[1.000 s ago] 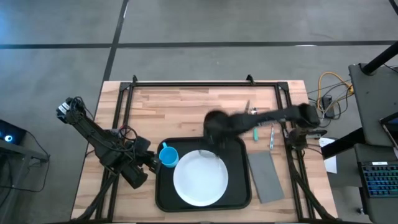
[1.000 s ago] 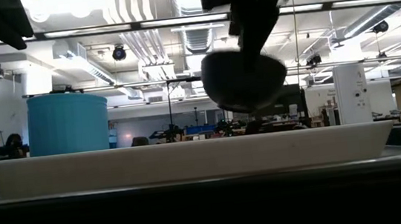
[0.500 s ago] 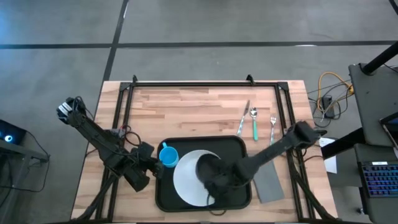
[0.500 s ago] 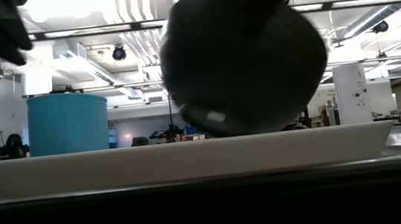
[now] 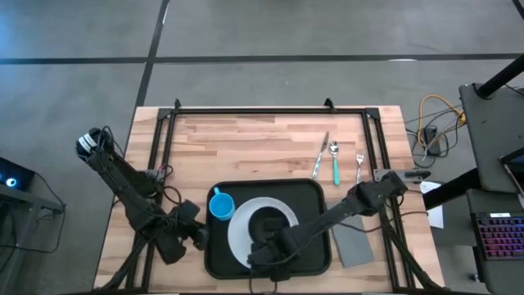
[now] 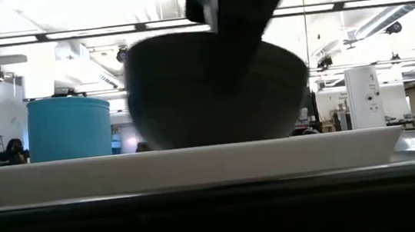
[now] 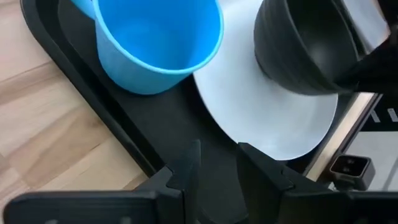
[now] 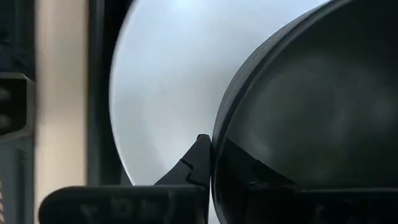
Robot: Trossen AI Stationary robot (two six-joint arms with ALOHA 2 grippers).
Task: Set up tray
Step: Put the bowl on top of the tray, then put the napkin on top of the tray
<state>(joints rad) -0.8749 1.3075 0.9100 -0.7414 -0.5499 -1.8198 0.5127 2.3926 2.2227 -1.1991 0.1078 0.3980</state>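
Observation:
The large black tray (image 5: 315,192) lies near the table's near edge with the white plate (image 5: 237,228) on it. A blue cup (image 5: 219,205) stands upright in the tray's far left corner. The black bowl (image 5: 266,223) is upright over the plate's middle, with its base down at plate level (image 6: 213,92). My right gripper (image 5: 262,239) reaches in from the right and is shut on the bowl. My left gripper (image 5: 199,236) hovers open at the tray's left rim (image 7: 217,158), touching nothing. My right gripper holds the black bowl by its rim (image 8: 216,146), on the side toward the table's near edge. One finger (image 8: 198,160) lies against the outside wall; the other looks to be inside the bowl, dark against dark. The bowl is upright, its base at the white plate (image 8: 161,93).
A grey napkin (image 5: 356,242) lies on the wood right of the tray. A knife (image 5: 322,156), a spoon with a teal handle (image 5: 334,164) and a fork (image 5: 359,170) lie beyond the tray's far right corner. The far half of the table is mostly bare wood.
My right gripper has carried the black bowl from above the tray's far edge toward the near edge and down, until the bowl has come to the middle of the white plate. My left gripper has drifted slightly toward the near edge.

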